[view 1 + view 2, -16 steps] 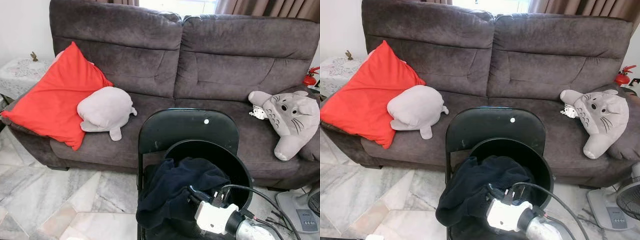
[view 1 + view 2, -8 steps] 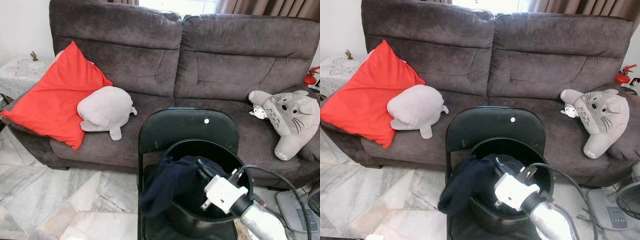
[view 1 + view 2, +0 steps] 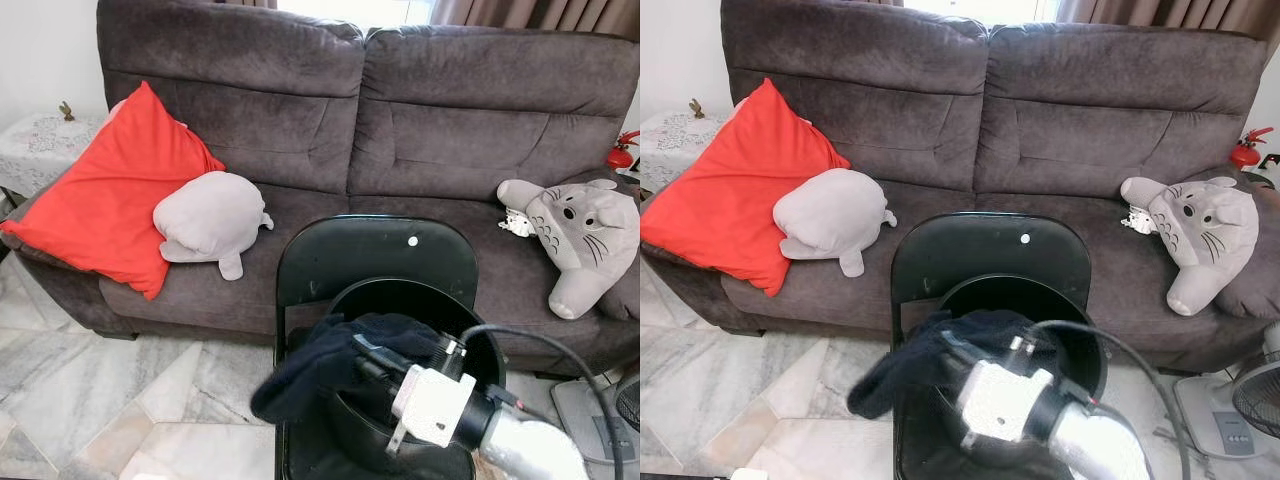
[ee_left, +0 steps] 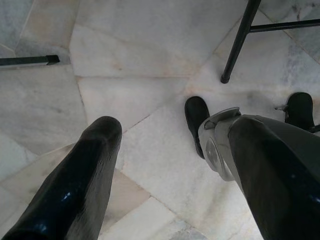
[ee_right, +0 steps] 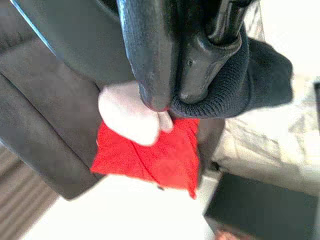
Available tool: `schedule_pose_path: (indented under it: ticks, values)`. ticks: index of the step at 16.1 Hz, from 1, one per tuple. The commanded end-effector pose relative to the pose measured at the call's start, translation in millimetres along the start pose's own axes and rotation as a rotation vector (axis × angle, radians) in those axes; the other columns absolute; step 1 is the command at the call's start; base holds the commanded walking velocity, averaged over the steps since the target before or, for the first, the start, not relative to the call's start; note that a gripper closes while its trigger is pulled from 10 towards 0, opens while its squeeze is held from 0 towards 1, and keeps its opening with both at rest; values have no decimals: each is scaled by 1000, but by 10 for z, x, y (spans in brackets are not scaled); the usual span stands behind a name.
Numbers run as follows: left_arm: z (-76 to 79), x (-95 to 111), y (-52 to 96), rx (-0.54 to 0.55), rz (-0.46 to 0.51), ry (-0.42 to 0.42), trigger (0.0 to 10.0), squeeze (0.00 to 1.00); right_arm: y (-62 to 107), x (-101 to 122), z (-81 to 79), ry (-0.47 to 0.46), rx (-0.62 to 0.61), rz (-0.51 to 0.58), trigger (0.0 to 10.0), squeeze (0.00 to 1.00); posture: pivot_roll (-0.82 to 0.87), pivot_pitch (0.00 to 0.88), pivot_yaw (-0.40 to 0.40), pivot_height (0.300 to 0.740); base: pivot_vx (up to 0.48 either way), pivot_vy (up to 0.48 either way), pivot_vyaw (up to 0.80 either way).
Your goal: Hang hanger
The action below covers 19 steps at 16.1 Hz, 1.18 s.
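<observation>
Between the right gripper (image 5: pixel 172 95) fingers, dark knit garment (image 3: pixel 330 365) being pinched above the black basket (image 3: pixel 470 330), left gripper (image 4: pixel 170 165) fingers hanging spread over marble floor (image 4: pixel 150 45).

One grey two-seat fabric sofa (image 3: pixel 400 130); one red cushion (image 3: pixel 115 195); two grey plush toys (image 3: pixel 210 218) (image 3: pixel 585 235); one black folding chair (image 3: pixel 375 260); one black round bucket (image 3: pixel 470 340); one dark knit garment (image 3: pixel 320 365).

Grey sofa (image 3: pixel 400 150) holds red cushion (image 3: pixel 110 190), pale plush (image 3: pixel 210 220), grey Totoro toy (image 3: pixel 585 235)

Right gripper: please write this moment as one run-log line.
right gripper: shut on dark garment | over black bucket on folding chair | left gripper: idle, open
</observation>
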<state>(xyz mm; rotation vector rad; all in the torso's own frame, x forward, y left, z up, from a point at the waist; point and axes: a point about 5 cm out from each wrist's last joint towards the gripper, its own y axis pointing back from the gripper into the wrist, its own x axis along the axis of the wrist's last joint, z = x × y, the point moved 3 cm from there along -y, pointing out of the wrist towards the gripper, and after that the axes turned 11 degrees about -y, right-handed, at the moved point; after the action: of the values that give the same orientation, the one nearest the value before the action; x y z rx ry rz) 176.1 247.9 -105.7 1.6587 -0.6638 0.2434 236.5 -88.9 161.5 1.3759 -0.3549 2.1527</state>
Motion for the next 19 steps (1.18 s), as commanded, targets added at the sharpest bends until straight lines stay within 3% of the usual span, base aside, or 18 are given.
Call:
schedule_pose_path:
  ticks: [1, 6, 10, 13, 14, 15, 16, 19]
  values:
    - [-6, -58, 11, 1, -21, -15, 10000, 0, -22, 142, -62, -5, 59, 36, 0, 0, -127, 77, -20, 740, 0, 0, 0]
    - [-4, -60, 11, 3, -21, -14, 10000, 0, 163, -128, -374, -96, 270, -140, 0, 0, -126, 77, -23, 740, 0, 0, 0]
    - [-1, -59, 10, -3, -22, -19, 10000, 0, 277, -588, -255, -44, 179, -329, 0, 0, -121, 75, -22, 740, 0, 0, 0]
    - [-9, -60, 11, 3, -22, -21, 10000, 0, 309, -776, -49, -51, 30, -382, 0, 0, -123, 74, -19, 740, 0, 0, 0]
    - [-8, -62, 12, 1, -23, -23, 10000, 0, 310, -818, -27, -85, -9, -380, 1412, 0, -122, 73, -19, 740, 0, 0, 0]
    - [-8, -62, 12, 0, -23, -24, 10000, 0, 306, -826, -26, -92, -16, -375, 3490, 0, -119, 73, -17, 740, 0, 0, 0]
    - [-8, -62, 12, -1, -23, -25, 10000, 0, 302, -826, -31, -100, -19, -368, 10000, 0, -119, 73, -17, 740, 0, 0, 0]
    - [-9, -65, 12, 2, -25, -28, 10000, 0, 241, -820, -74, -189, -25, -322, 10000, 0, -116, 71, -17, 740, 0, 0, 0]
